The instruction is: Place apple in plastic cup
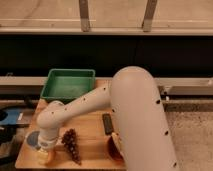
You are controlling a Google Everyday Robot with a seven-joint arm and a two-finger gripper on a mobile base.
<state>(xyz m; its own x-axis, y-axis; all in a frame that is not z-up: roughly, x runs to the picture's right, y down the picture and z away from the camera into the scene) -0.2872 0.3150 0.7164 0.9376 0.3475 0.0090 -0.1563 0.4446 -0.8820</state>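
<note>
From my station I see the arm (85,107) reaching down and to the left across the wooden board (92,142), its pale wrist ending over the board's front left corner. The gripper (45,146) points down at a tilt there, directly above the apple (45,157) and touching or very nearly touching its top. The wrist blocks my view of the tool's tip, so I cannot tell whether it is open, closed or gripping the fruit.

The apple sits at the very front left of the board, close to the edge, and is not in the cup. The cup (31,139) stands just behind and slightly left of the apple, partly covered by the wrist. Its grey-blue open top shows, except at the right.

The grapes (71,144) lie just right of the apple, in a dark bunch running toward the front edge. A small dark bar (107,123) lies further right, near the arm's broad base. A reddish bowl (114,148) peeks out beside that base. The green tray (69,84) rests at the back left, well apart from the apple.
</note>
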